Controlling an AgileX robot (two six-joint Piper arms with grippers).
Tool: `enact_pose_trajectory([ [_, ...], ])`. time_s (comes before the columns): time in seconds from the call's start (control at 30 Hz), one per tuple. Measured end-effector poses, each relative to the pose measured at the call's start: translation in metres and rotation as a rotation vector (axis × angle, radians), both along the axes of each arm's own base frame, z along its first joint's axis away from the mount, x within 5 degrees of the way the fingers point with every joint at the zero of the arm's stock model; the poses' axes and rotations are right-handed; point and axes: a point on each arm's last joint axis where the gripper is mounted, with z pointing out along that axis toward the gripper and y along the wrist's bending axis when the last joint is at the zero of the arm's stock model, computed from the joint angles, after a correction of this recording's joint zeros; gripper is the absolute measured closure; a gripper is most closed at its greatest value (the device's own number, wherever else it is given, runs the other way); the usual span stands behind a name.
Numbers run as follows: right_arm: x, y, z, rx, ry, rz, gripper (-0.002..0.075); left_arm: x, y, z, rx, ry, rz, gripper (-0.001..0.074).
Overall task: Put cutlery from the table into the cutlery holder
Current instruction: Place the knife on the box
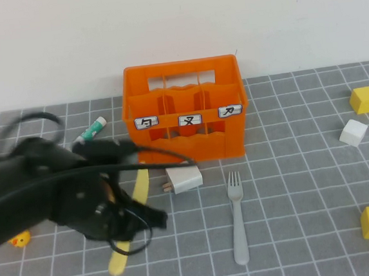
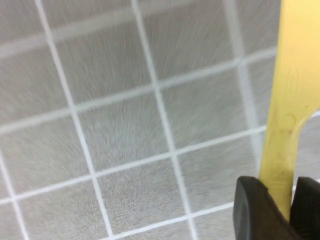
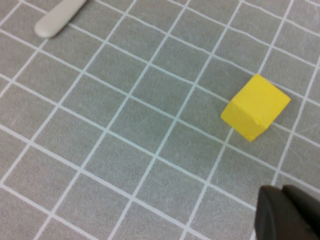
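Above the table point(image 1: 305, 185), left hand point(image 2: 290, 210) pinches knife point(image 2: 292, 90); right hand point(image 3: 287, 212) pressed together.

Holder point(image 1: 185, 112) sits far-centre on desk point(image 1: 292, 187). Fork point(image 1: 237, 218) lies in front, slightly right; knife point(image 1: 137, 192) front-left, w/ left gripper point(image 2: 289, 197) clamped on it. Right gripper point(image 3: 292, 212) near a cube point(image 3: 255, 106), well right of fork.
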Motion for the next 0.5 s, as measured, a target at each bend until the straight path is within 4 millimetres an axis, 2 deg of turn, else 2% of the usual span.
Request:
enact_pose_trajectory([
  [0.27, 0.0, 0.0, 0.0, 0.0, -0.004, -0.002, 0.0729, -0.013, 0.007, 0.07, -0.213, -0.344, -0.027, 0.0613],
  [0.4, 0.0, 0.0, 0.0, -0.001, -0.006, -0.003, 0.0729, -0.006, 0.0, 0.093, -0.338, -0.575, -0.075, 0.0613],
  [0.5, 0.0, 0.0, 0.0, 0.001, -0.006, -0.003, 0.0729, 0.003, -0.008, 0.103, -0.406, -0.733, -0.135, 0.0613],
])
